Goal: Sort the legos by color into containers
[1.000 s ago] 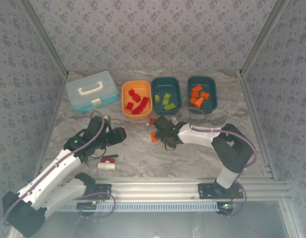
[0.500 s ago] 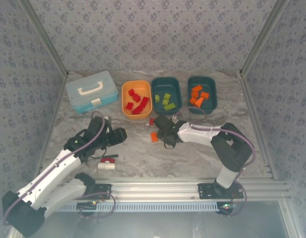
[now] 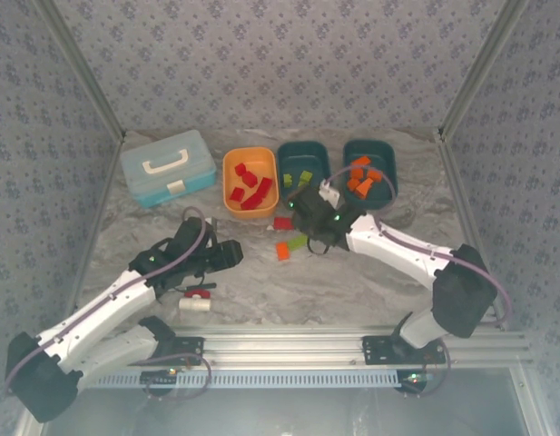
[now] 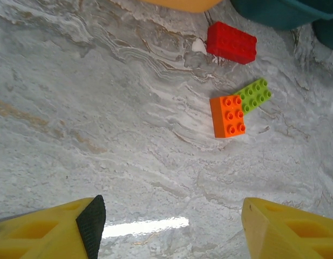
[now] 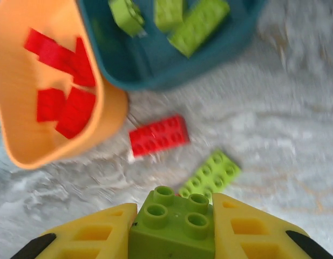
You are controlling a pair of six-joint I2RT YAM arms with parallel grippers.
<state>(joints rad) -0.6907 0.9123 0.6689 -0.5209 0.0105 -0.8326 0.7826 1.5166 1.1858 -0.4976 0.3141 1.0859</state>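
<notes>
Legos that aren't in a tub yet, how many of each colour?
Red plastic lego brick: 1
Orange plastic lego brick: 1
Lime green plastic lego bricks: 2, a long one lying loose, a square one in the right gripper
Total: 4

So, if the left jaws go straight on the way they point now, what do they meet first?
Probably the bare table, short of the orange brick and the green brick touching it, which lie slightly right of that line. Depth is unclear, so this is a guess.
</notes>
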